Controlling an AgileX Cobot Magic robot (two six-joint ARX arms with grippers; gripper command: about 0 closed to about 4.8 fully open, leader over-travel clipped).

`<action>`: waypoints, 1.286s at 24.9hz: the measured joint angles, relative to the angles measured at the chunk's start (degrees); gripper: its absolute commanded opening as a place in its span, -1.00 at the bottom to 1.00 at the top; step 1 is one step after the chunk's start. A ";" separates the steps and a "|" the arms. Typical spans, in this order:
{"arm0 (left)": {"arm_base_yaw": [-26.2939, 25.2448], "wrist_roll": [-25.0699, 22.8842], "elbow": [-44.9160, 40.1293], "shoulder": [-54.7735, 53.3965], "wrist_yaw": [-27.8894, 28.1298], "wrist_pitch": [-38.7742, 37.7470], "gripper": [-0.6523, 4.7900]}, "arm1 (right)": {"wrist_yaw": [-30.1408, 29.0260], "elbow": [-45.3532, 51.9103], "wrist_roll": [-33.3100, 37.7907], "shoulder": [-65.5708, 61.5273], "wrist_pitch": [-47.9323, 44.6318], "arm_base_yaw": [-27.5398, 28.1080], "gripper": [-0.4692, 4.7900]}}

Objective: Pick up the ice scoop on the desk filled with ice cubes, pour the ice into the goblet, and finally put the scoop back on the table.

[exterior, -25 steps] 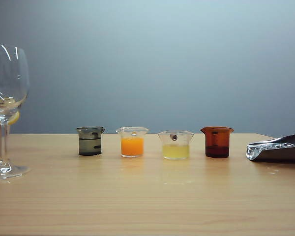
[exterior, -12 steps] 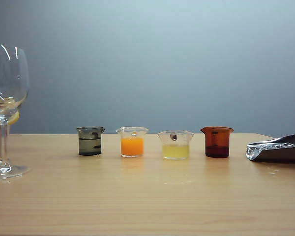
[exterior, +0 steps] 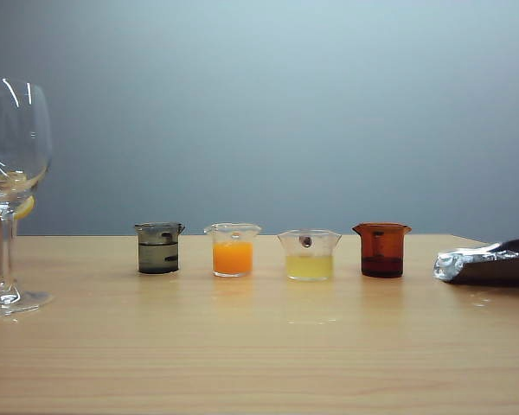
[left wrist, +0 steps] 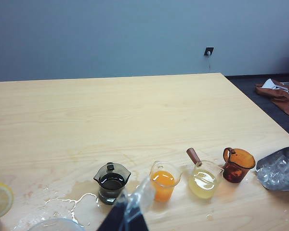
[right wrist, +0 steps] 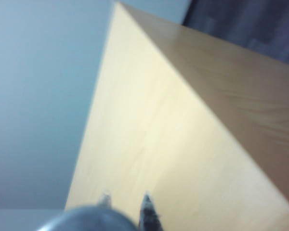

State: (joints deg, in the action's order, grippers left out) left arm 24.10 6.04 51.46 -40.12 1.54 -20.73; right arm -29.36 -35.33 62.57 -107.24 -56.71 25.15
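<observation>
The ice scoop (exterior: 493, 264), shiny silver and heaped with ice cubes (exterior: 467, 258), lies at the right edge of the desk (exterior: 259, 346); the left wrist view shows the ice scoop (left wrist: 266, 169) and its ice cubes (left wrist: 280, 171) too. The clear goblet (exterior: 13, 173) stands far left. My right gripper (right wrist: 126, 199) is out of the exterior view; its blurred fingertips (right wrist: 147, 204) straddle a rounded grey metal part (right wrist: 86, 219), seemingly the scoop's rear end. My left gripper (left wrist: 130, 214) hovers shut before the beakers.
Four small beakers stand in a row mid-desk: dark (exterior: 159, 248), orange (exterior: 233, 251), yellow (exterior: 309, 255), brown (exterior: 381, 250). Spilled water (left wrist: 72, 202) lies near the dark beaker. A lemon slice (left wrist: 0, 199) sits behind the goblet.
The scoop has shifted a little at the right edge, its rear sitting slightly lower and its tip slightly higher. Goblet and beakers have not moved.
</observation>
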 measured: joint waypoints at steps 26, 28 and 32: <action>0.00 0.00 0.00 -0.02 0.00 0.00 -0.78 | -5.40 0.09 6.25 -0.24 1.27 2.64 -0.84; -0.02 0.00 0.00 -0.02 0.02 0.00 -0.78 | -5.64 0.09 6.82 -0.24 1.22 2.73 -0.84; 0.00 -0.02 0.00 -0.02 0.00 0.00 -0.78 | -6.45 0.07 7.58 -0.24 1.14 2.93 -0.84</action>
State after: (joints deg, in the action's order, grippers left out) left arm 24.10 6.02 51.46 -40.14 1.54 -20.73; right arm -35.81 -35.27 70.15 -107.48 -55.57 28.08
